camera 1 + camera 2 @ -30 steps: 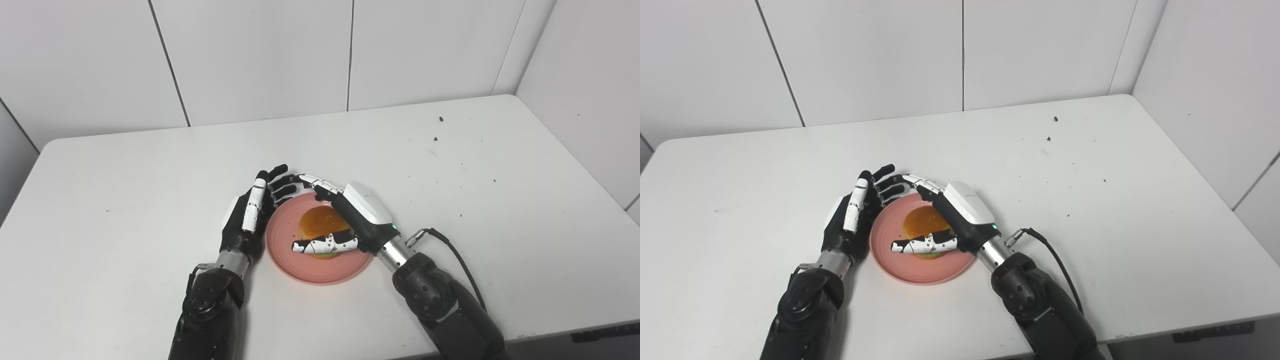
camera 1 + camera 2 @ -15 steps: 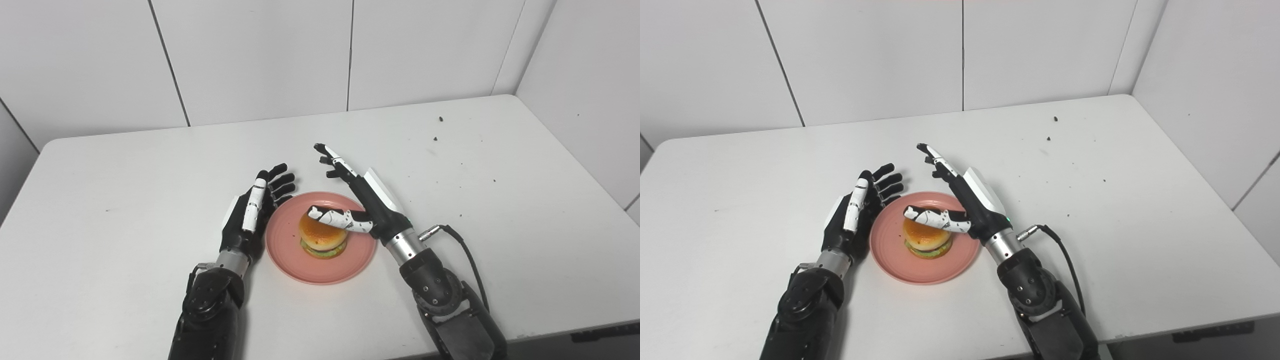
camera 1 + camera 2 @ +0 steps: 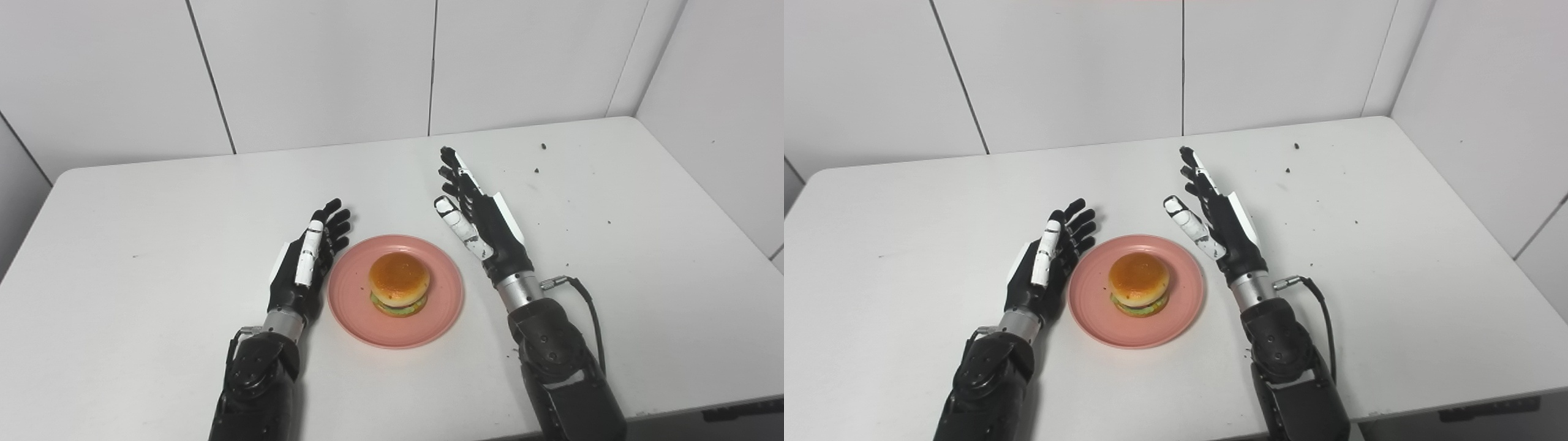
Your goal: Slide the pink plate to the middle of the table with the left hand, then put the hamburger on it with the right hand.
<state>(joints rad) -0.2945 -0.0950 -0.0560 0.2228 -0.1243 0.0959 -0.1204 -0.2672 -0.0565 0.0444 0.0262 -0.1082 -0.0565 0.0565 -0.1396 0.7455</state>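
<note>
- Hamburger point(image 3: 398, 292) sitting upright on pink plate point(image 3: 355, 303), near the middle of the white counter point(image 3: 153, 245).
- Right hand point(image 3: 484, 229) raised just right of the plate, fingers spread, holding nothing.
- Left hand point(image 3: 304, 263) resting open just left of the plate rim, empty.
- Placing step apparently complete; next, only pulling both arms clear without nudging the plate.

Place: a robot test room or lab, plain and bare.
Walls: white panels point(image 3: 318, 67) with thin seams, beyond the hands.
Surface: white surface point(image 3: 153, 245), dark crumbs point(image 3: 541, 147) past the right hand point(image 3: 484, 226).
</note>
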